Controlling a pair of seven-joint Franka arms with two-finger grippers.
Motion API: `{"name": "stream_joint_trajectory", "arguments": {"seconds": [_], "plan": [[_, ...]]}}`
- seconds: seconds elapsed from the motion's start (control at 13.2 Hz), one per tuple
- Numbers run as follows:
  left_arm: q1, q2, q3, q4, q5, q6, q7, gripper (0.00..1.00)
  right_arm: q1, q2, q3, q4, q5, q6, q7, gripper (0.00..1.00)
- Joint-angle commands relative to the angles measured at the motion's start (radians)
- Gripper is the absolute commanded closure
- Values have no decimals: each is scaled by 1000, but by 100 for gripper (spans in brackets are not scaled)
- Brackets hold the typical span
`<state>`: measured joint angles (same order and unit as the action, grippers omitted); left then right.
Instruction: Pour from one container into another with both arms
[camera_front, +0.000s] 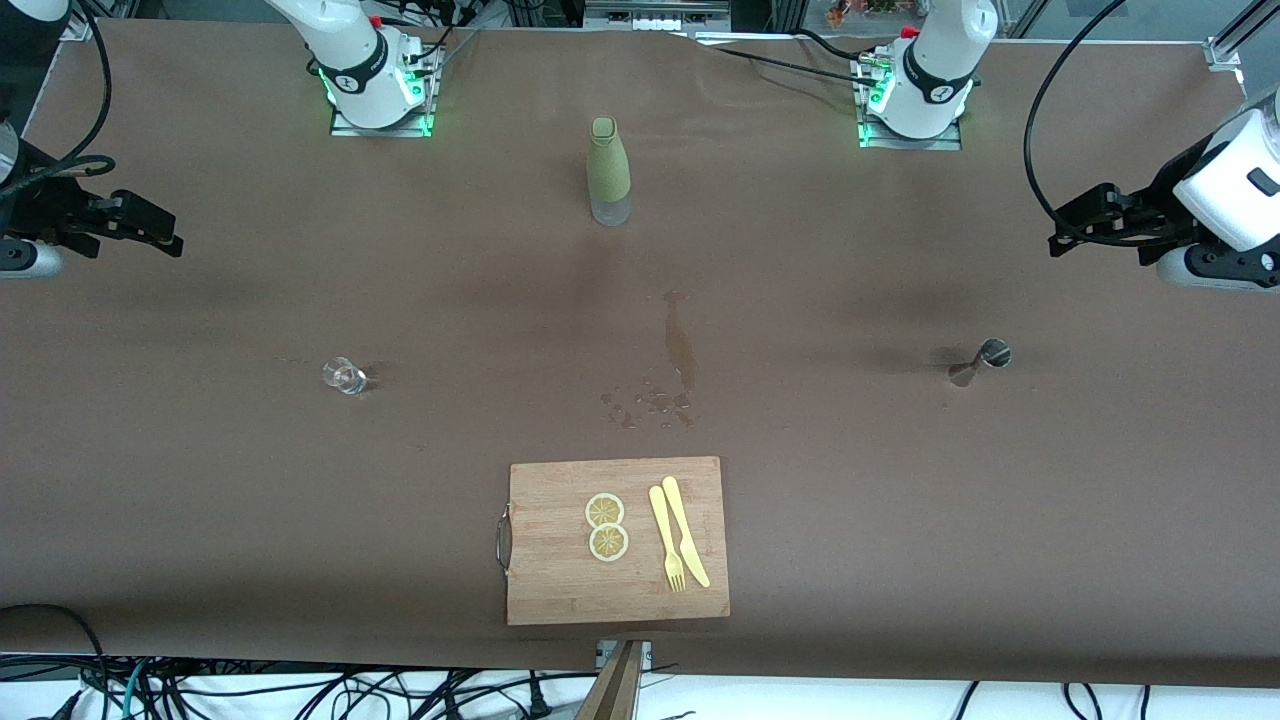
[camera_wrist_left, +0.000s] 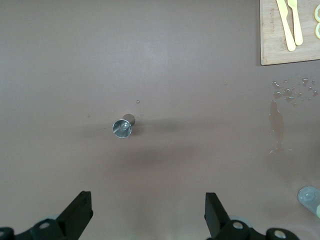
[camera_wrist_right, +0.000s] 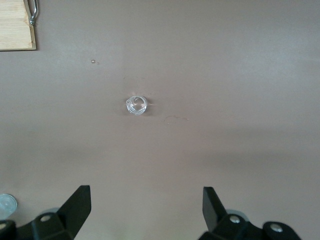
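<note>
Two robot arms wait high over a brown table (camera_front: 200, 480), one at each end. The left gripper (camera_wrist_left: 147, 212) hangs released, fingers wide apart, over a small metal measuring cup (camera_wrist_left: 122, 127). The right gripper (camera_wrist_right: 146, 210), also released, hangs over a small clear glass (camera_wrist_right: 135, 105). A green bottle (camera_front: 609, 170) stands between the arm bases. Spilled drops (camera_front: 655, 400) lie just beside a wooden cutting board (camera_front: 560, 570).

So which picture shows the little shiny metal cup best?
The left wrist view: the metal cup sits mid-picture, its open mouth showing. The front view shows it small, toward the left arm's end. The right wrist view doesn't show it.
</note>
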<state>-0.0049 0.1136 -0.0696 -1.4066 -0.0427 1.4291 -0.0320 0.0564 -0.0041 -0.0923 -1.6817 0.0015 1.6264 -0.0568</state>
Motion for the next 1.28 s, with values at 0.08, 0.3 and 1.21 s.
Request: {"name": "stream_joint_trajectory", "arguments": {"seconds": [0.08, 0.3, 1.21], "plan": [[-10, -5, 4, 9, 15, 7, 4, 0, 6, 12, -7, 28, -8, -23, -6, 1], [-10, 0, 4, 9, 14, 8, -9, 0, 6, 12, -7, 28, -8, -23, -8, 1], [58, 101, 226, -9, -54, -22, 577, 0, -10, 65, -15, 28, -8, -22, -6, 1]]}}
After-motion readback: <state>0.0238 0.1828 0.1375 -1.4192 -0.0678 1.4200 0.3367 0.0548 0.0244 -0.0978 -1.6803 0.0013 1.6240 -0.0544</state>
